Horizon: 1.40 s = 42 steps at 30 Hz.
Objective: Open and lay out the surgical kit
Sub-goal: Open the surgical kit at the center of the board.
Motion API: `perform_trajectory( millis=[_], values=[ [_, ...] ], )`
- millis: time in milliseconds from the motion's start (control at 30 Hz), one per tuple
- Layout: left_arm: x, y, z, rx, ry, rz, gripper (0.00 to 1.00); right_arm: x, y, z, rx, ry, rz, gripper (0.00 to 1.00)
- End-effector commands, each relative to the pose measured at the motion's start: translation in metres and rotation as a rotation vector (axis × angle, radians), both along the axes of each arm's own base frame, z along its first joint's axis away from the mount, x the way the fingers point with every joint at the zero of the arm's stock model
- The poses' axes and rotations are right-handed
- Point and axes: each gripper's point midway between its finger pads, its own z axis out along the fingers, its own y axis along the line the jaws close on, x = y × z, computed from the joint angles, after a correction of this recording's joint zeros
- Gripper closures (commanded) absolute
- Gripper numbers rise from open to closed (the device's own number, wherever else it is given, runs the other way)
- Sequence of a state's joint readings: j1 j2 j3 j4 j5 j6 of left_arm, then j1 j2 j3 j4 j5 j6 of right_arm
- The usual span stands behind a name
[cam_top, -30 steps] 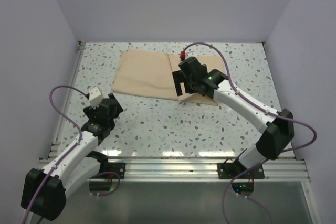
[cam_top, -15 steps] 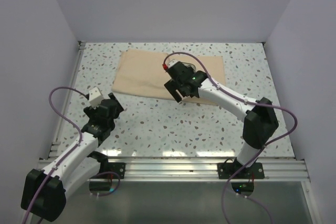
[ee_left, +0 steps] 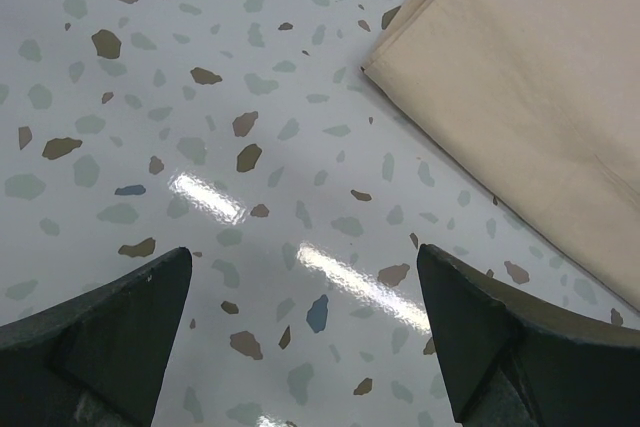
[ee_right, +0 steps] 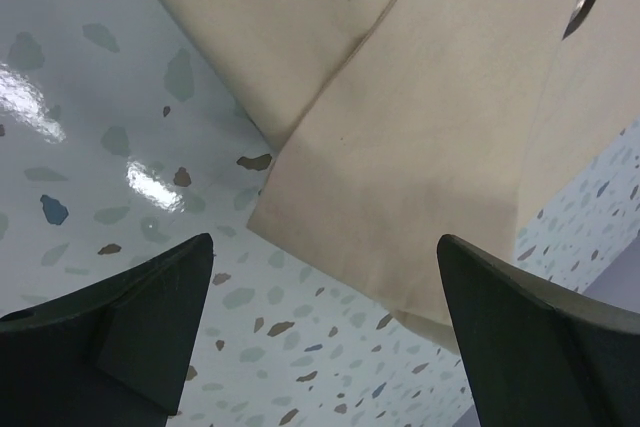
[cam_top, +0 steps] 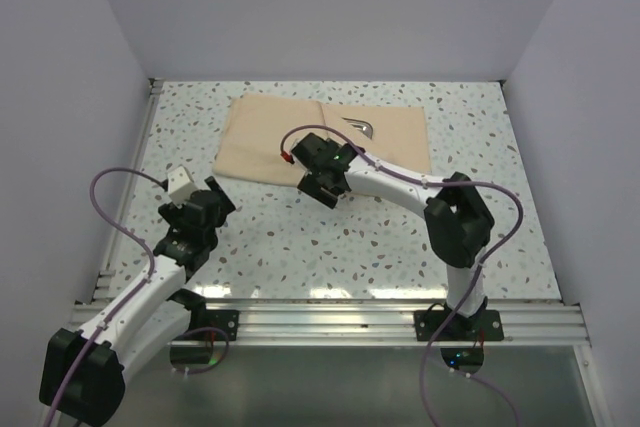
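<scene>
- Seen from overhead, the beige cloth wrap (cam_top: 265,137) lies flat in the upper middle of the frame on the speckled surface (cam_top: 350,242). Its far edge is close to the back wall (cam_top: 330,7), and its near edge slopes slightly down toward the right.
- The rounded end of a metal dish (cam_top: 357,128) gleams from under a flap of the cloth wrap, right of its centre fold. The right wrist camera catches only a sliver of it in the upper right corner.
- The right gripper (cam_top: 322,185) hangs over the wrap's near edge, just left of frame centre, with its fingers spread wide and nothing held. Its wrist camera shows a folded corner of cloth with layered hems lying between the two dark fingers.
- The left gripper (cam_top: 208,205) sits at centre left, just short of the wrap's lower left corner, also spread wide and empty. Its wrist camera shows bare speckled surface between the fingers, with the wrap's edge cutting across the upper right.
- The broadest open room is the band of surface between the wrap's near edge and the metal rail (cam_top: 380,319) at the bottom of the frame. Narrower strips run beside the wrap toward the left and right walls.
</scene>
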State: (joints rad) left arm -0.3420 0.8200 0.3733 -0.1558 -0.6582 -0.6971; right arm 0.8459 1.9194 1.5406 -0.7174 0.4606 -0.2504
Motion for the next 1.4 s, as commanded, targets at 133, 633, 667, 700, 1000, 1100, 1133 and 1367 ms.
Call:
perform_trajectory(
  millis=[133, 633, 667, 700, 1000, 1100, 1133, 1367],
  values=[
    [0.003, -0.001, 0.006, -0.021, -0.048, 0.010, 0.00, 0.010, -0.006, -0.032, -0.128, 0.028, 0.021, 0.02],
    [0.004, -0.001, 0.007, -0.022, -0.053, 0.015, 0.00, 0.050, -0.031, -0.024, -0.162, -0.093, -0.138, 0.53],
    [0.004, -0.001, 0.007, -0.023, -0.050, 0.015, 0.01, 0.051, -0.034, -0.023, -0.166, -0.098, -0.147, 0.67],
    [0.004, -0.001, 0.007, -0.023, -0.052, 0.016, 0.01, 0.052, -0.035, -0.024, -0.173, -0.100, -0.151, 0.77],
    [0.005, 0.000, 0.006, -0.020, -0.045, 0.021, 0.01, 0.047, -0.047, -0.012, -0.189, -0.133, -0.250, 1.00],
    [0.004, 0.001, 0.005, -0.017, -0.040, 0.026, 0.01, 0.035, -0.052, 0.021, -0.101, -0.208, -0.343, 1.00],
    [0.004, 0.001, 0.006, -0.016, -0.041, 0.029, 0.00, 0.029, -0.062, 0.033, -0.123, -0.262, -0.381, 1.00],
    [0.002, 0.004, 0.007, -0.019, -0.046, 0.046, 0.01, -0.058, -0.106, 0.119, 0.505, -0.351, -0.710, 1.00]
  ],
)
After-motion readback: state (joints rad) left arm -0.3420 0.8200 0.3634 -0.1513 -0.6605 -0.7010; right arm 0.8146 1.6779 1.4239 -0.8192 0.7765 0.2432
